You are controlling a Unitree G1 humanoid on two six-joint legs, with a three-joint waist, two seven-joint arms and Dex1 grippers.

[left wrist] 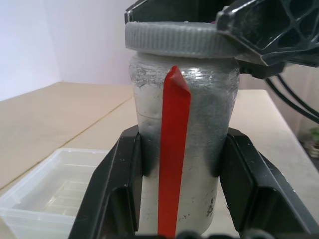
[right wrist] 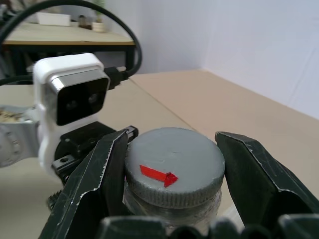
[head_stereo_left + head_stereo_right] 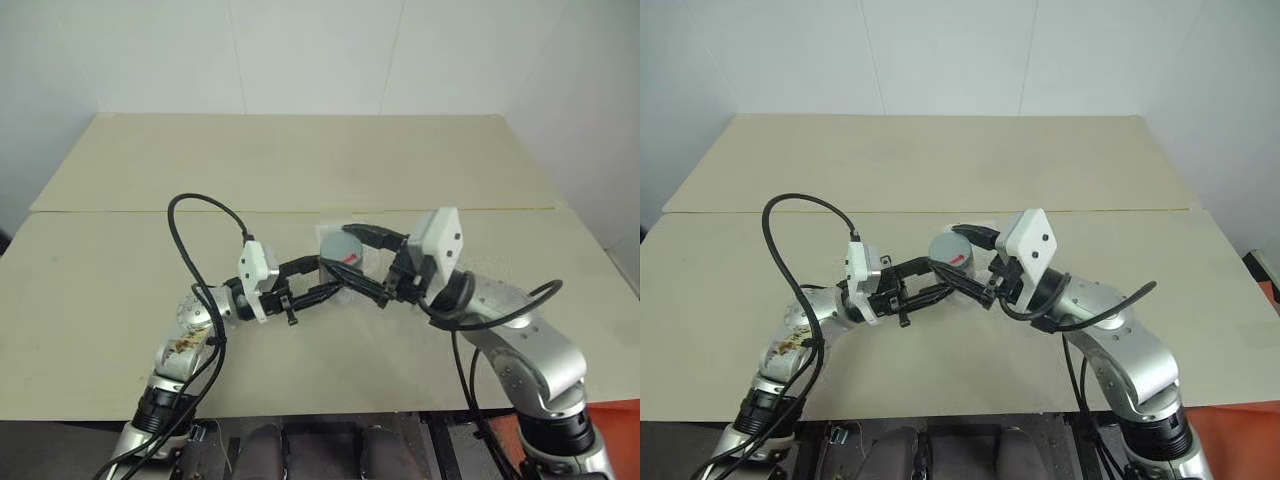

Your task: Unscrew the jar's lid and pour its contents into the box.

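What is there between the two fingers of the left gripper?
The jar stands between the left gripper's fingers, clamped at its sides, as the left wrist view shows. The right gripper clasps the lid.

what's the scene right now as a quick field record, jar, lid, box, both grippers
jar: upright, held off the table, red strip down its side
lid: grey, ribbed rim, red arrow mark, still on the jar
box: clear shallow tray on the table, beside and below the jar
left gripper: shut on the jar's body
right gripper: shut on the lid's rim
table: light wood top
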